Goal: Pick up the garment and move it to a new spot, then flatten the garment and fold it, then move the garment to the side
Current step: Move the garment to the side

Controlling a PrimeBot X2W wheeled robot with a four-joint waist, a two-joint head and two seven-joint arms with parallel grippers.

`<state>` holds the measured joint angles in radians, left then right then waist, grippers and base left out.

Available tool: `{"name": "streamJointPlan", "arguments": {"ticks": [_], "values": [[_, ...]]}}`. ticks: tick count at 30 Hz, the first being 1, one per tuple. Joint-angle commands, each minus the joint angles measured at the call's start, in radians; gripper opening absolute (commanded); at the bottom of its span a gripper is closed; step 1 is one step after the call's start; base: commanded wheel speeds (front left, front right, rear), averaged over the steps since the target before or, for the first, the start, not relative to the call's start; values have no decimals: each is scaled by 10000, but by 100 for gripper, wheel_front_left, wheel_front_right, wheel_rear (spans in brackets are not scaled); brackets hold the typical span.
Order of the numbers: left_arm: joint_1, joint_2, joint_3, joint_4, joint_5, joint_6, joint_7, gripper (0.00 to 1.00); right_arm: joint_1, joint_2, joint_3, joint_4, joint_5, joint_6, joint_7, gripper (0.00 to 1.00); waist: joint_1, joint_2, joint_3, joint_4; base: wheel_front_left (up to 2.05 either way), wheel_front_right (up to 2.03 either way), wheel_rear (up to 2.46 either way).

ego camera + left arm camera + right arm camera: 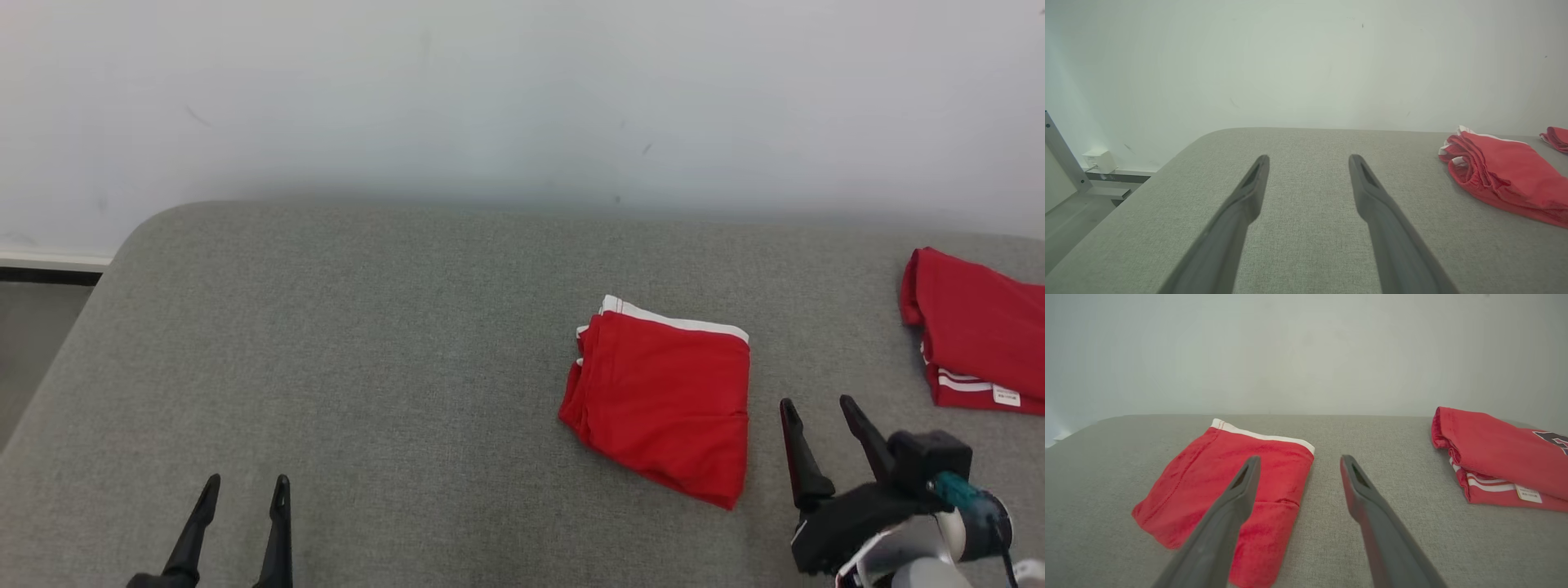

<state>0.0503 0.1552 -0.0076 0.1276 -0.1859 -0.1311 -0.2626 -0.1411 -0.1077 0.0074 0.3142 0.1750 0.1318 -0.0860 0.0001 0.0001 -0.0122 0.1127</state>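
The second garment (980,327) runs off our right edge. Its label (1528,494) is too small for us to read, its dark print (1551,439) cut short. A right gripper (1299,459) finger covers part of the garment (1208,469).

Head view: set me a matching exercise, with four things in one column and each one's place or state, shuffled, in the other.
Things
1. left gripper
2. right gripper
3. folded red garment
4. second red garment

Places or states
A. cut off by the picture's right edge
B. open, at the lower left, over the bare grey surface
C. whole in view, lying right of the middle
D. open, just right of the folded red garment

Pairs: 1-B, 2-D, 3-C, 4-A
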Motion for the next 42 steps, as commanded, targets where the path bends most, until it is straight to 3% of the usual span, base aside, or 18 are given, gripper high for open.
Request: {"name": "streamJointPlan", "arguments": {"ticks": [1,15,29,30,31,37,42], "values": [[-174,-14,-42,-9,-42,12,-28,100,-246,-85,-39,193,31,-28,114,100,-1,-1,127,113,0,0,0],[-831,-52,-679,142,-175,12,-28,100,-3146,-369,-92,4036,191,-28,971,100,-1,-1,868,901,0,0,0],[-1127,-79,-728,317,-233,12,-28,100,-4132,130,-7,7127,347,-28,1005,100,-1,-1,1244,986,0,0,0],[-1124,-86,-719,322,-229,12,-27,100,-4130,229,60,7203,497,-25,963,42,-1,-1,1248,957,0,0,0],[-1126,-92,-692,329,-223,12,-28,100,-4150,279,129,7315,617,-14,963,0,-1,-1,1254,921,0,0,0],[-1382,-141,-774,312,-239,12,-27,100,-4632,-144,717,7414,705,-31,728,0,-1,-1,1474,733,0,0,0],[-1644,-166,-845,205,-328,12,-27,100,-5392,-798,1825,7028,672,-31,962,0,-1,-1,1988,470,0,0,0]]}}
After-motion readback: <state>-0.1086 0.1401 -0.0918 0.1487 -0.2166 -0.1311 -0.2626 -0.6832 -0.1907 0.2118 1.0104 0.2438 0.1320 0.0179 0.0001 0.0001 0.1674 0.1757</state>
